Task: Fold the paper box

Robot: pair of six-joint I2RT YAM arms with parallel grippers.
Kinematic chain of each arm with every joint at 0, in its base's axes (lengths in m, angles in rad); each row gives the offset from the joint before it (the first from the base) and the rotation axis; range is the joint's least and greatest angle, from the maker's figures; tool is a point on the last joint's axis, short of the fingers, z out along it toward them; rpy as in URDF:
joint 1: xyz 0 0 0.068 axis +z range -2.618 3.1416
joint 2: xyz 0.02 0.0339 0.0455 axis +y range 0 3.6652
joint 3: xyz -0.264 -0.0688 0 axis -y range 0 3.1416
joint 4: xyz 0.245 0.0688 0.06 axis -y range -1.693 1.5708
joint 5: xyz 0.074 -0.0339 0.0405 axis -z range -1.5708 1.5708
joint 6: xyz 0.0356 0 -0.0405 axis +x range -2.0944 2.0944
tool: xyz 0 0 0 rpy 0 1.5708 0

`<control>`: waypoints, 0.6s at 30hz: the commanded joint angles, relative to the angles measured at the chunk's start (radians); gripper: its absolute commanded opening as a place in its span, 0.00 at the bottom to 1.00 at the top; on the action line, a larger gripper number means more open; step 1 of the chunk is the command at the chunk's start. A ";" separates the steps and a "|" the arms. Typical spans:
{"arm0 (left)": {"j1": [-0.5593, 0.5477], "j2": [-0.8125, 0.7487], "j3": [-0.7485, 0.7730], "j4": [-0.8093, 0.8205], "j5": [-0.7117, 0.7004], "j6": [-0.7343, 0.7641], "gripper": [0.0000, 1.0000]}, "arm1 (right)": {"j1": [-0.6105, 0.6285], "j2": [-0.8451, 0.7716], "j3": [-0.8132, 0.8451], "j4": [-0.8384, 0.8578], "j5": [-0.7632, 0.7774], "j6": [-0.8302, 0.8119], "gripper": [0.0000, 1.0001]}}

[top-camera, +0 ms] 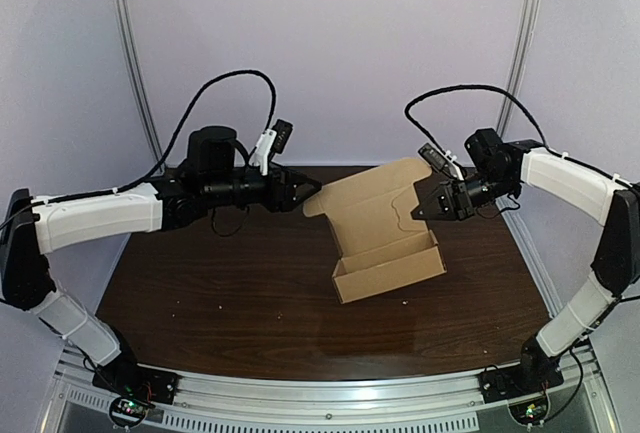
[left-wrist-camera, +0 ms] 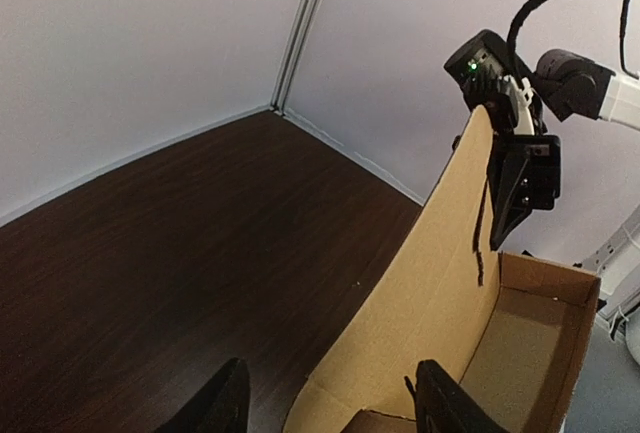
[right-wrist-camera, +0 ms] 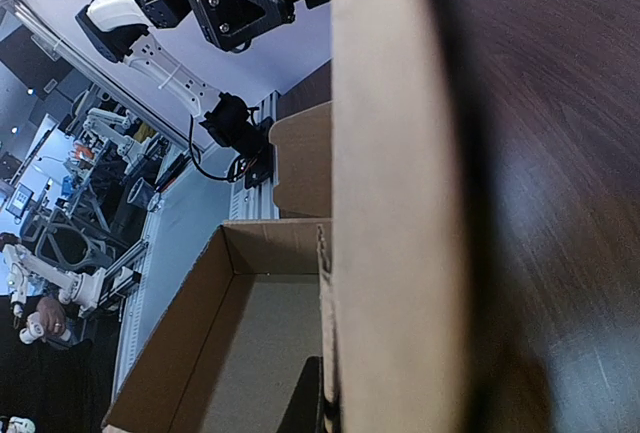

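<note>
Brown cardboard mailer box (top-camera: 390, 275) is held up above the dark wooden surface (top-camera: 220, 293), its tray formed, while the right hand (top-camera: 420, 205) is apparently pinching the raised lid flap (top-camera: 370, 203) and the wide-open left hand (top-camera: 312, 193) is straddling the opposite edge, so lowering the lid likely comes next.

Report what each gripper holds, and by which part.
The right gripper pinches the paper box by the side edge of its raised lid. The left gripper is open at the lid's opposite end, holding nothing.
</note>
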 commanded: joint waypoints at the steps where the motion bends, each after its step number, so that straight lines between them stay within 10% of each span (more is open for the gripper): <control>1: 0.001 0.057 0.056 -0.146 0.105 0.093 0.57 | 0.005 0.008 0.031 -0.155 0.004 -0.128 0.00; 8: 0.001 0.034 0.068 -0.259 0.036 0.133 0.57 | 0.005 -0.006 0.037 -0.142 -0.006 -0.109 0.00; 18: -0.001 0.052 0.055 -0.172 0.137 0.050 0.10 | 0.005 -0.024 0.019 -0.044 0.012 -0.011 0.00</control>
